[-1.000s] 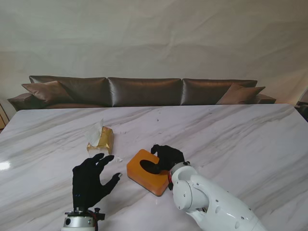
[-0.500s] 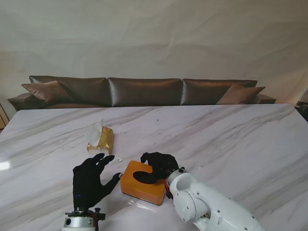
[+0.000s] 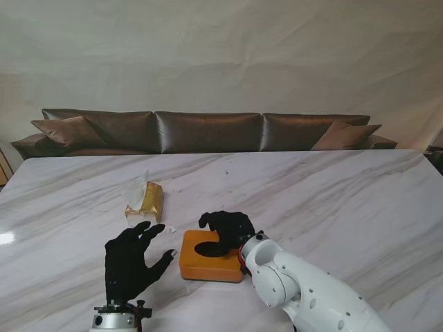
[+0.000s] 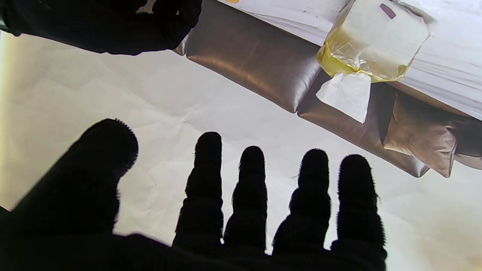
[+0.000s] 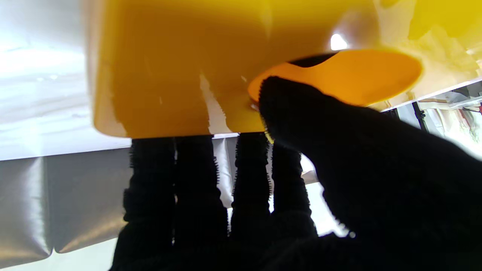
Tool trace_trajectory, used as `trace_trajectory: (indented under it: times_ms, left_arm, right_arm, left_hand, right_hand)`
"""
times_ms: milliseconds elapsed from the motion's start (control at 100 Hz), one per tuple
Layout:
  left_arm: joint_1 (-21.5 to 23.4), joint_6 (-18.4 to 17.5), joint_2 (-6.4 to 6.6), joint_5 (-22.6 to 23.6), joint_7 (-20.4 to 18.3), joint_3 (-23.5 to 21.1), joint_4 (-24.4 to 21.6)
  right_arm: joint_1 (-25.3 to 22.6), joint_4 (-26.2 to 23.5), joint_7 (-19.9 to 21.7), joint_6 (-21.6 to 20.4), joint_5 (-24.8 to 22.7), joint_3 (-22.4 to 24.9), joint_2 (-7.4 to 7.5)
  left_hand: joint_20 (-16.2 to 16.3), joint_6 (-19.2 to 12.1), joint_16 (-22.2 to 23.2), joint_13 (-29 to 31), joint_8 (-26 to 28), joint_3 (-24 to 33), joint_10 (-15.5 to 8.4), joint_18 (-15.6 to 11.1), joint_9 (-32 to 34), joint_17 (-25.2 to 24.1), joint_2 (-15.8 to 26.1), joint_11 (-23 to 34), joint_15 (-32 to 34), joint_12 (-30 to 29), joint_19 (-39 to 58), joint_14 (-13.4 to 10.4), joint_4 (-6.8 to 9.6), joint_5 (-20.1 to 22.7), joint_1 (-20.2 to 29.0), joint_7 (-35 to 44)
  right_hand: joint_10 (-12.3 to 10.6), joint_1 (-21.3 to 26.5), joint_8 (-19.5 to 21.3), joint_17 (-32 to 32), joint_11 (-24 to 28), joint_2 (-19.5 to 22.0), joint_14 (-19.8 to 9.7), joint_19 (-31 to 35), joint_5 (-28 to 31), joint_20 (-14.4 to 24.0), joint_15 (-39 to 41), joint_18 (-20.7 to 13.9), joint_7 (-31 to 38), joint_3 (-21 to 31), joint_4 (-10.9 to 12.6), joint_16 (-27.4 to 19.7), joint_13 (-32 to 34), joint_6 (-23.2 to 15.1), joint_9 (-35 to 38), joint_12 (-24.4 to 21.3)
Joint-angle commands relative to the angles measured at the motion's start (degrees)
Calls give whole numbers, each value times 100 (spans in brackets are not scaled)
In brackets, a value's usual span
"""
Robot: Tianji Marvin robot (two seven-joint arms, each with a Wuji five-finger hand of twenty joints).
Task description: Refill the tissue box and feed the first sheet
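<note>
Gripping the orange tissue box [image 3: 208, 257], the right hand [image 3: 227, 229] has its thumb in the oval slot and four fingers [image 5: 180, 180] over the far edge. Beside the box, the left hand [image 3: 129, 260] hovers released, fingers spread. Beyond its fingertips the tissue pack [image 3: 145, 199] lies on the surface [image 3: 332, 200]. The box's inside is hidden.

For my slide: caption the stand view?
Right robot hand grips orange box; left robot hand open; tissue pack beyond.
</note>
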Motion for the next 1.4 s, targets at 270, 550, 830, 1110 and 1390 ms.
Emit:
trace_trajectory:
  times_ms: [270,550,830,1110,1390]
  left_arm:
    - [0,12,-18,-1,-72,30,-31]
    - [-8,6,-13,-4,-109,30,-33]
    - [-31,-22,-5,13,-140,29,-47]
    - [-70,-114,-5,-4,-110,90,8]
    - [-38,-200,-7,-11,-64,94,22]
  right_arm:
    - [-82,-224,316,-223,-140,268,105]
    - [-344,-608,564,-315,-154,657,176]
    - [-1056,-1594,774,-180,-589,1280,270]
    - [-1607,-2086,904,20,-853,1494,318]
    - [-1690,-2075,828,136,-1063,1248,336]
  left_hand:
    - [2,50,-9,-60,-75,-106,-28,72,35,-77,219,-67,-14,-11,-45,-85,91,38,37,-38]
    - [2,44,-10,-61,-77,-111,-39,72,29,-77,219,-70,-18,-12,-45,-98,87,34,31,-41]
    - [2,46,-12,-58,-77,-113,-37,72,29,-77,222,-74,-23,-14,-45,-99,88,38,35,-40]
    - [-6,47,-14,-63,-76,-120,-36,80,28,-91,227,-76,-29,-15,-64,-111,89,39,33,-39]
    - [-8,48,-16,-62,-75,-125,-33,80,37,-89,228,-70,-34,-12,-67,-118,91,45,34,-36]
  right_hand:
    - [-183,-1835,-273,-1284,-840,-305,-664,-1230,-341,398,-1185,-57,-471,-447,-535,-757,-1298,-275,-423,-586]
    - [-49,-3029,-432,-1998,-1636,-598,-635,-2321,-472,125,-1871,27,-1125,-361,-1004,-1318,-2451,-419,-1129,-1154]
    - [246,-3190,-329,-385,-1681,-187,-455,-398,131,1049,-1378,-711,-1222,-626,-961,-1269,-1642,-234,-687,-1286]
    - [437,-3480,-454,2850,-1994,-247,-430,2779,1133,785,-1033,-2527,-1188,-584,-1027,-1641,365,-72,745,-1629]
    - [686,-3568,-550,3500,-2007,-257,-610,3017,1393,518,-1423,-2813,-1072,-534,-1052,-2012,830,202,1068,-1638]
